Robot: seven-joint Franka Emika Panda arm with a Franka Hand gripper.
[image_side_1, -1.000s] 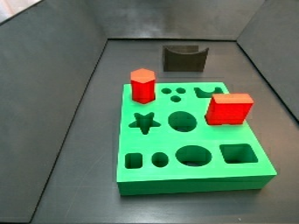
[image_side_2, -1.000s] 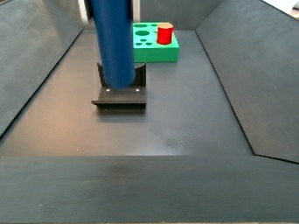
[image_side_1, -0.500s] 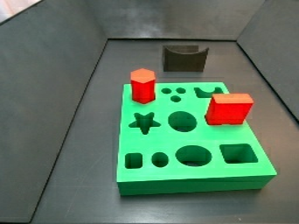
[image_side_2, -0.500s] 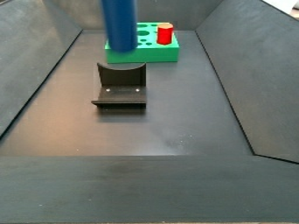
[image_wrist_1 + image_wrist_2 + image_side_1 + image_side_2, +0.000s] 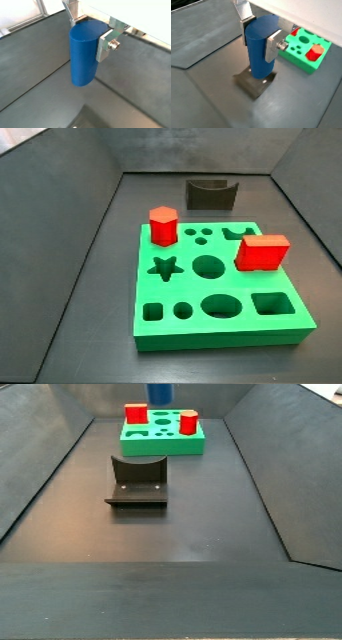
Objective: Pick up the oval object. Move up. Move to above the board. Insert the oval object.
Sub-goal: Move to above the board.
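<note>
- The gripper (image 5: 88, 39) is closed on the oval object (image 5: 85, 54); in both wrist views the blue peg is clamped near its top between the silver fingers (image 5: 273, 46) and hangs upright.
- In a wrist view the oval object (image 5: 259, 49) is seen well above the floor, clear of the fixture (image 5: 255, 84) that lies under it.
- In a side view only the lower end of the oval object (image 5: 159, 392) is seen at the top edge, and the gripper itself is out of frame there.
- The board (image 5: 164, 444) lies on the floor beyond the fixture (image 5: 138, 481), with a red hexagonal prism (image 5: 163, 225) and a red rectangular block standing on it.
- The lifting step is judged to be finished or almost finished, so the move to above the board (image 5: 221, 328) is in hand.
- For the next move, the peg must be carried over the board and lined up with the oval hole; which hole this is cannot be told with certainty.
</note>
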